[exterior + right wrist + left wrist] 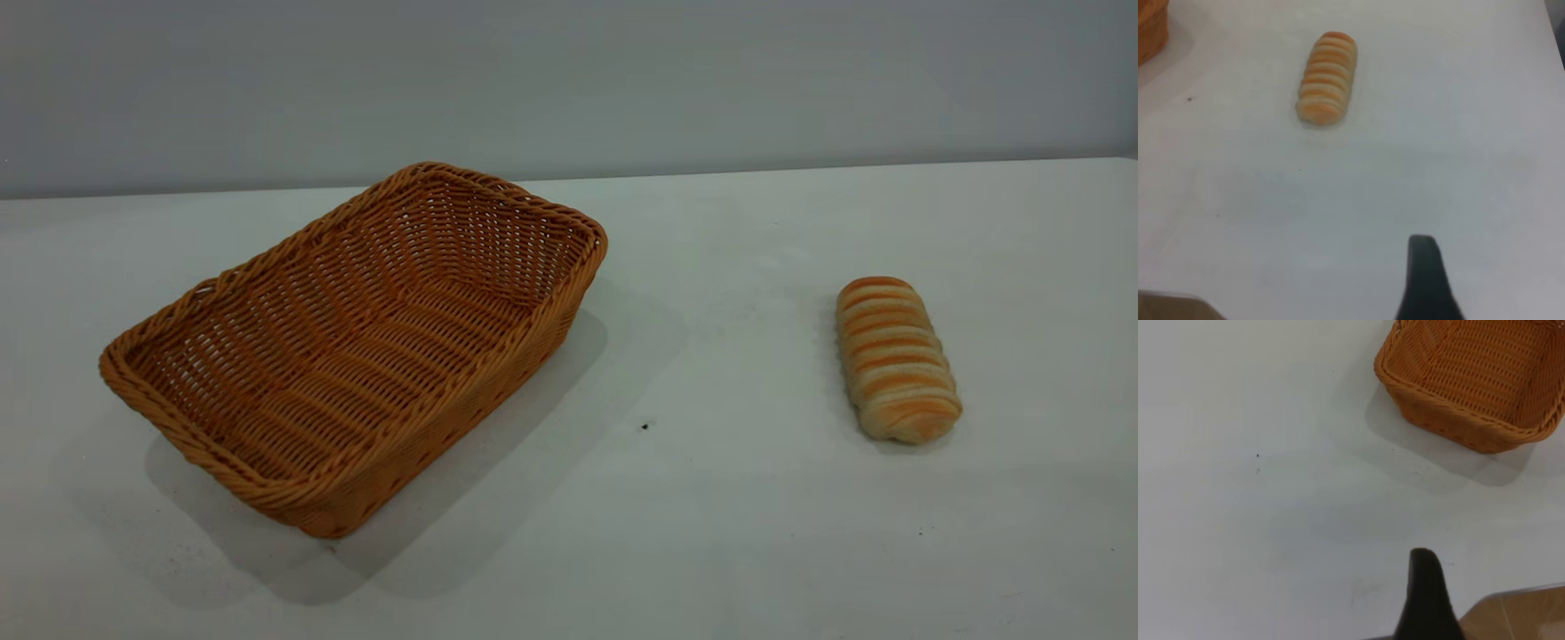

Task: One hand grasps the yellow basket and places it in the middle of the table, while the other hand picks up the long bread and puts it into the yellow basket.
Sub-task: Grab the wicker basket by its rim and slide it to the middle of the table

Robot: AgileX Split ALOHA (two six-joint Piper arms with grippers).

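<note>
The yellow basket stands empty on the white table, left of centre, turned at an angle. It also shows in the left wrist view. The long bread lies on the table at the right, striped top up; it also shows in the right wrist view. Neither arm shows in the exterior view. A black part of my left gripper hangs over bare table, well short of the basket. A black part of my right gripper hangs over bare table, well short of the bread.
A small dark speck lies on the table between basket and bread. A grey wall runs behind the table's far edge. The table edge and a brown floor show in the left wrist view.
</note>
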